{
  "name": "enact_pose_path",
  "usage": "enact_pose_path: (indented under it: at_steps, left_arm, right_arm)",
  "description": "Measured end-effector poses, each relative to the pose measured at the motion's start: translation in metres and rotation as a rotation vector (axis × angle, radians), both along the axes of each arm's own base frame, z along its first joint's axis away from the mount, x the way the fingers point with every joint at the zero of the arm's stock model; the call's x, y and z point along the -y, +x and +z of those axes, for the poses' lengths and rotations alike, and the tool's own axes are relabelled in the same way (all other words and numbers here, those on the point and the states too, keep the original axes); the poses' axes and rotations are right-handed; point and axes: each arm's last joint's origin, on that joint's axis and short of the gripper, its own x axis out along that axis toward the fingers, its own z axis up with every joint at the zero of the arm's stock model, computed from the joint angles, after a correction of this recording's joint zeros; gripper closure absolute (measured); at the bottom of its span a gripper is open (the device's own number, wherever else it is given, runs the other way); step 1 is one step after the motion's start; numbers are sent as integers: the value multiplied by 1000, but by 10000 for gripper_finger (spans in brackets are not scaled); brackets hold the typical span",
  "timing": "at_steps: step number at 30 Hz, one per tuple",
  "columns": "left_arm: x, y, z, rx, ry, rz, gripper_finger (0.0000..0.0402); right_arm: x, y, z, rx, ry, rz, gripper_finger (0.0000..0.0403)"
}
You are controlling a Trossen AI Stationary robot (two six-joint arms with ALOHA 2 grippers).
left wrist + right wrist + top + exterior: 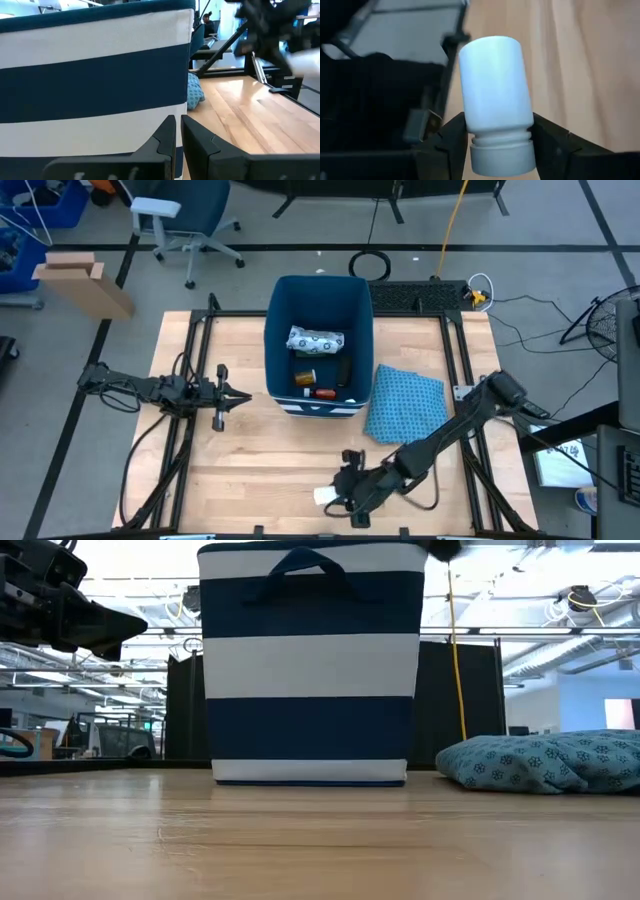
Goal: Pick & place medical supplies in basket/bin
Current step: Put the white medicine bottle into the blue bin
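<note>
Closest thing to any camera is the white bottle (pixel 496 100), sitting right in the right gripper (pixel 497 145), fingers clenched on either side of its threaded neck, so it's a solid grasp. From overhead that right gripper (pixel 345 492) is down near the front edge of the bench (pixel 260 470), around the middle, with the bottle (pixel 326 496) poking out as a pale blob on its left side. Going left to right across the bench: the left gripper (pixel 232 396) hangs by the left side of the bin (pixel 277 330), fingers pressed together with nothing in them, tips pointed at the striped wall (pixel 90 90). The bin itself is toward the back edge, center, and already has stuff in it: a white speckled packet (pixel 316 340), an orange pill bottle (pixel 304 377) and a red-white tube (pixel 322 392), plus something dark I can't make out. Just right of the bin lies the blue patterned cloth (pixel 405 404), touching its corner or nearly.
</note>
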Motion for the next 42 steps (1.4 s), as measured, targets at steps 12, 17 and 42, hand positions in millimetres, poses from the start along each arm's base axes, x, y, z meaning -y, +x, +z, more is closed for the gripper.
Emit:
enact_pose_path:
  at_steps: [12, 17, 42]
  left_arm:
    - [0, 0, 0, 0, 0, 0, 369]
    - [0, 0, 0, 0, 0, -1, 369]
    - [0, 0, 0, 4, -133, 2, 369]
  right_arm:
    - [48, -66, 88, 340, -121, 49, 232]
    - [78, -104, 88, 490, -107, 56, 232]
    - [171, -189, -23, 757, -164, -99, 233]
